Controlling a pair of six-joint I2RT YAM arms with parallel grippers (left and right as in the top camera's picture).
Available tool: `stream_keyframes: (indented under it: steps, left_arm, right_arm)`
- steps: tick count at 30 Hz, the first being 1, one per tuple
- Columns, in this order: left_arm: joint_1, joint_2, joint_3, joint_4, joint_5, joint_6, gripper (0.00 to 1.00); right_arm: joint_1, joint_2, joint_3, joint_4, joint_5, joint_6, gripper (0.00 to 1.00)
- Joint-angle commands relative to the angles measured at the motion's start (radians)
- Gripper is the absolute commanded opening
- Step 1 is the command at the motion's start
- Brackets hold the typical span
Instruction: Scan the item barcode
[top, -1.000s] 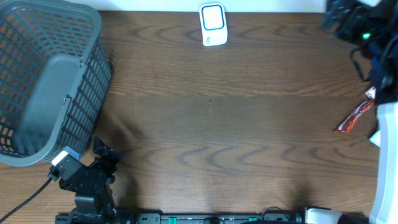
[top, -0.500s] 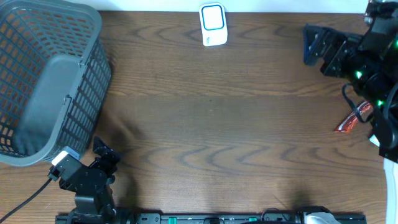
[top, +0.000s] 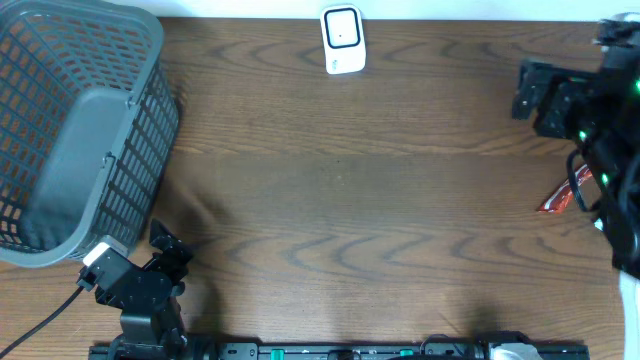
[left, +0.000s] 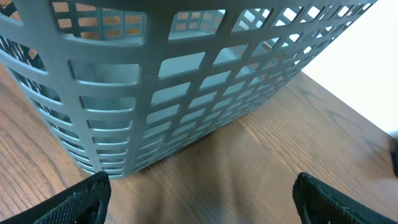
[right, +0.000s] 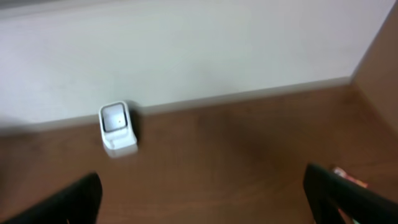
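The item, a red packet (top: 556, 201), lies flat near the table's right edge, partly under the right arm's cables; a sliver of the red packet (right: 349, 178) shows by the right finger in the right wrist view. A white barcode scanner (top: 342, 38) stands at the back middle, and this scanner (right: 117, 127) is small and blurred in the right wrist view. My right gripper (top: 521, 91) hovers open and empty up and to the left of the packet, pointing left. My left gripper (top: 170, 245) rests open and empty at the front left, facing the basket.
A large grey mesh basket (top: 75, 120) fills the back left corner, and its wall (left: 186, 87) stands right in front of the left gripper. Bare wood tabletop (top: 360, 200) lies between basket, scanner and packet. A white wall runs behind the table.
The right arm swung in from the right edge over the table, reached left, then drew back a little to the right. The left arm has not moved.
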Motion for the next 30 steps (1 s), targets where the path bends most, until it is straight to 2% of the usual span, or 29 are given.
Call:
stream_keyframes:
  steps: [1, 7, 17, 22, 30]
  left_arm:
    - [-0.002, -0.003, 0.003, -0.002, -0.006, -0.002, 0.93]
    - [-0.002, -0.003, 0.003, -0.002, -0.006, -0.002, 0.93]
    - [-0.002, -0.003, 0.003, -0.002, -0.005, -0.002, 0.93]
    - [-0.002, -0.003, 0.003, -0.002, -0.006, -0.002, 0.93]
    - [-0.002, -0.003, 0.003, -0.002, -0.006, -0.002, 0.93]
  right_arm:
    - [-0.002, -0.139, -0.131, 0.106, 0.037, -0.026, 0.99]
    - [-0.003, -0.444, -0.563, 0.418, 0.037, -0.026, 0.99]
    - [-0.023, -0.907, -1.238, 0.843, 0.033, -0.005, 0.99]
    - [-0.082, -1.032, -1.45, 0.988, 0.033, 0.088, 0.99]
    - [-0.117, -1.155, -1.633, 1.003, 0.037, 0.113, 0.99]
